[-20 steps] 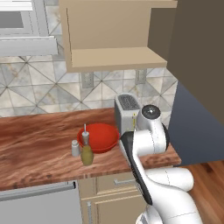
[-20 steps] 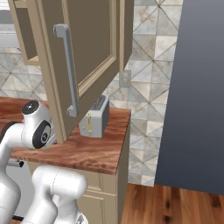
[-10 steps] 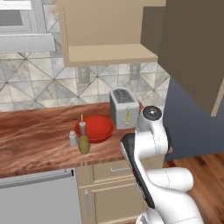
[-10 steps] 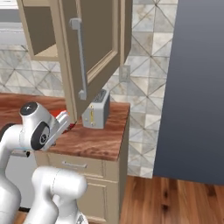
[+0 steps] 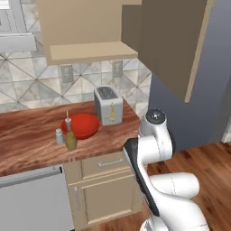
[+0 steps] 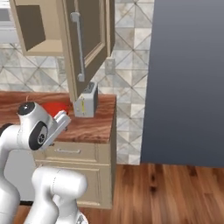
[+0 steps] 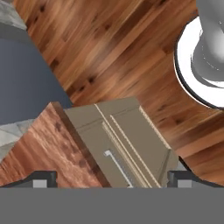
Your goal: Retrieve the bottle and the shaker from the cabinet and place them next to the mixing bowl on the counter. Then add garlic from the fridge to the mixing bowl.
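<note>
The slim olive-yellow bottle (image 5: pixel 70 136) and small grey shaker (image 5: pixel 59 136) stand together beside the glossy red mixing bowl (image 5: pixel 82 126) on the wood-grain counter (image 5: pixel 27 140), left of a boxy toaster (image 5: pixel 108 105). Both base views have swung rightward since earlier, showing more dark fridge (image 6: pixel 188 83). The gripper (image 7: pixel 112 178), fingers spread wide and empty, faces the cabinet drawers, well apart from them.
</note>
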